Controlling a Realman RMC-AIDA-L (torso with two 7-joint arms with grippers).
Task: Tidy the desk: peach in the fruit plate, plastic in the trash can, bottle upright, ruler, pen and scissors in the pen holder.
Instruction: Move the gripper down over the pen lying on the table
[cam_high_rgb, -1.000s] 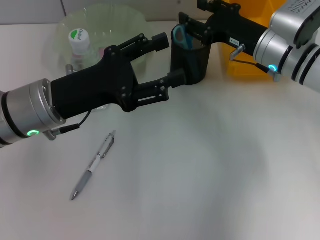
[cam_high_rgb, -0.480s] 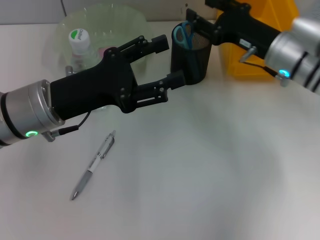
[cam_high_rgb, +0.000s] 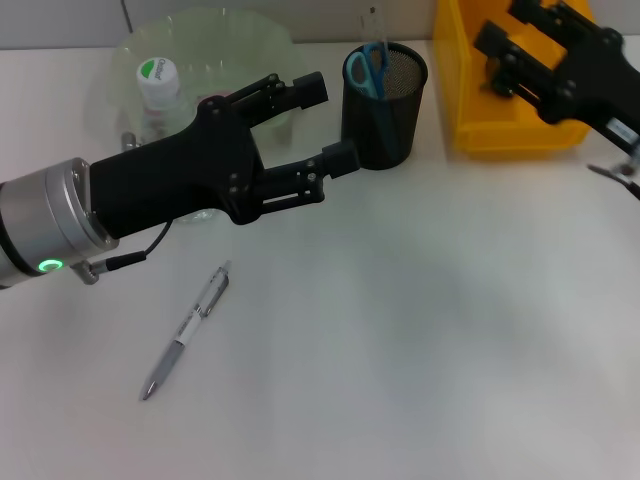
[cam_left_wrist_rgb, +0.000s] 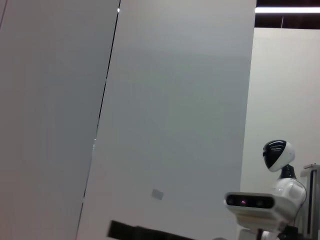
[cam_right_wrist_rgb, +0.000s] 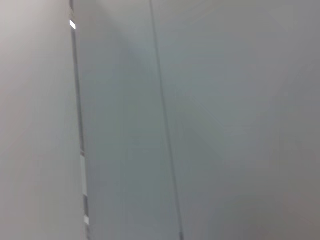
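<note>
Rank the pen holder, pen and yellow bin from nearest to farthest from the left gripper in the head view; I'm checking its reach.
From the left gripper:
1. Pen holder, just beside its fingertips, toward the right.
2. Pen, lying on the desk nearer the robot.
3. Yellow bin, far right, beyond the holder.

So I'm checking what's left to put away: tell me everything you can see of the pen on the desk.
The pen is slim, with a silver-grey body, a pale middle section and what looks like a clip at its upper end. It lies flat and diagonal on the white desk, its far end pointing toward the left gripper, its tip nearer the camera. Nothing touches it but the desk; it lies apart from the pen holder.
</note>
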